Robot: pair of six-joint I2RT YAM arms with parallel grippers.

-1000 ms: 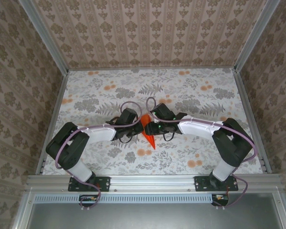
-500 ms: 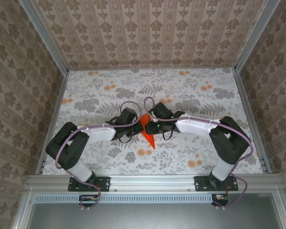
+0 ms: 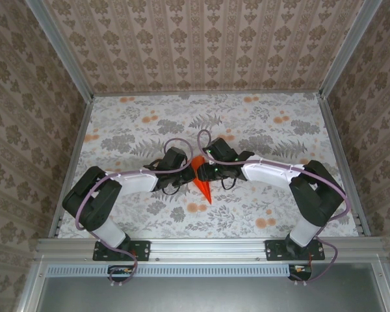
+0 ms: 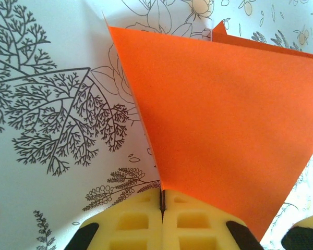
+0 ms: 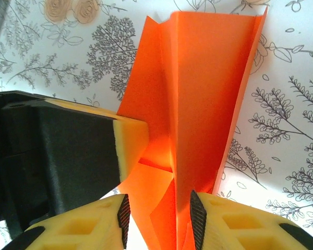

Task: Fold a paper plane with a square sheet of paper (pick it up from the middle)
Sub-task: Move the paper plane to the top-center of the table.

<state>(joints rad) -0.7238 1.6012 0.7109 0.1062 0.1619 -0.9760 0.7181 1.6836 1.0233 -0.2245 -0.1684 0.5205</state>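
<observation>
The square sheet of paper, bright orange, stands folded into a narrow pointed paper plane (image 3: 203, 182) at the middle of the table, its tip toward the near edge. My left gripper (image 4: 161, 204) is shut on one edge of it, and the wide orange wing (image 4: 224, 120) rises from between the pads. From the right, my right gripper (image 5: 160, 221) is open and straddles the plane's central fold (image 5: 193, 120), with its pads on either side. The left gripper's yellow fingertip (image 5: 131, 143) presses the paper just beyond. In the top view both grippers meet at the plane, left (image 3: 189, 174) and right (image 3: 206, 171).
The floral printed table surface (image 3: 260, 123) stretches out on all sides, with small orange flower blotches (image 3: 196, 208) near the plane's tip. Patterned walls and metal rails (image 3: 331, 149) bound it. Both arms lie low across the table's middle, elbows outward.
The right gripper's jaws have narrowed around the fold, and its wrist has shifted slightly toward the left arm. The left gripper and the plane have stayed put.
</observation>
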